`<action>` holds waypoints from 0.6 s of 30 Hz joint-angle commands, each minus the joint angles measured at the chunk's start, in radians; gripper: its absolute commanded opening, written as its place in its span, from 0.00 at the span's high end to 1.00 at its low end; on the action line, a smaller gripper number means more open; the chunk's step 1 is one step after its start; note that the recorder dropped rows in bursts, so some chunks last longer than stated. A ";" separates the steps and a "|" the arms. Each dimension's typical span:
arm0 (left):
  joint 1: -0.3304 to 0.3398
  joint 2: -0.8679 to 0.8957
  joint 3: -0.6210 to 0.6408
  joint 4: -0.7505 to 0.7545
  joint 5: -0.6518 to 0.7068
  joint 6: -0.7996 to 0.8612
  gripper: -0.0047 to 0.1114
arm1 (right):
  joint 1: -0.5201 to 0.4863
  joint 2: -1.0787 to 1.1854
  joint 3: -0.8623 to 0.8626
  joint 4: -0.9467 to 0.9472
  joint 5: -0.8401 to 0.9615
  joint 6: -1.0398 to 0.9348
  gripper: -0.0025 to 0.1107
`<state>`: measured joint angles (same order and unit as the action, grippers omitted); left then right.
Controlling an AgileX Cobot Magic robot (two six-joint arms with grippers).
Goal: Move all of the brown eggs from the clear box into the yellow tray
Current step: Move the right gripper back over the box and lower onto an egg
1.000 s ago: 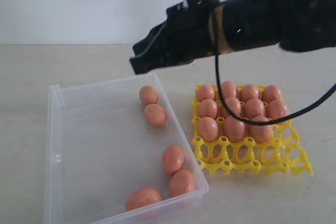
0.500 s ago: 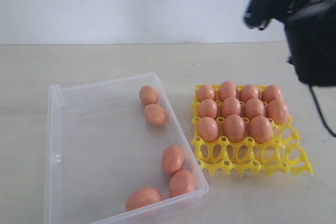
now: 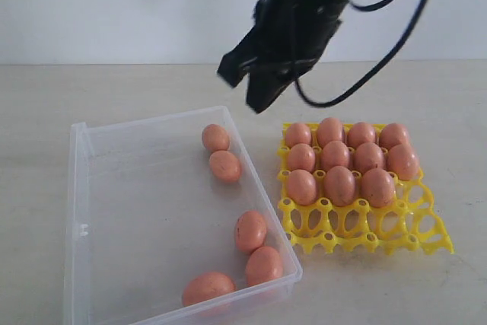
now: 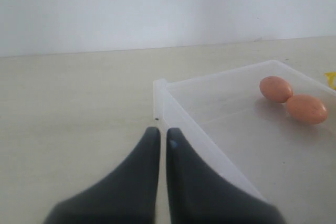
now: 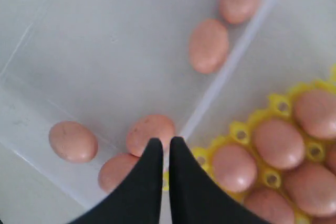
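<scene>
Five brown eggs [image 3: 250, 231] lie in the clear box [image 3: 76, 188] on the left: two by its far right wall, three near its front right corner. The yellow tray [image 3: 358, 234] to the right holds several brown eggs [image 3: 339, 184] in its far rows; its front row of cups is bare. My right gripper [image 3: 253, 100] hangs shut and empty above the gap between box and tray. In the right wrist view its tips [image 5: 163, 142] point down over an egg [image 5: 149, 132] by the box wall. My left gripper [image 4: 161, 132] is shut, empty, held up beside the box's corner [image 4: 160, 85].
The box and tray rest on a beige tabletop [image 3: 46, 97] before a white wall. A black cable [image 3: 380, 58] loops from the right arm above the tray. The left wrist view shows two eggs [image 4: 276, 88] in the box and a sliver of the yellow tray [image 4: 331, 78].
The right arm swung away to the upper right, then came back to hang over the box's far right corner. The eggs have not moved.
</scene>
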<state>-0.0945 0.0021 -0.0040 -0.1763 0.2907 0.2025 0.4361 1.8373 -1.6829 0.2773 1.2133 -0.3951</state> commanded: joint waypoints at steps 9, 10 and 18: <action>-0.005 -0.002 0.004 0.002 -0.007 0.001 0.92 | 0.192 0.215 -0.022 -0.243 -0.262 -0.237 0.46; -0.005 -0.002 0.004 0.002 -0.007 0.001 0.92 | 0.200 0.228 -0.022 -0.277 -0.276 -0.214 0.45; -0.005 -0.002 0.004 0.002 -0.007 0.001 0.92 | 0.202 0.318 -0.022 -0.498 -0.361 -0.072 0.45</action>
<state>-0.0945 0.0021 -0.0040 -0.1763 0.2907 0.2025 0.6389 2.1372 -1.6998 -0.1103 0.8809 -0.5527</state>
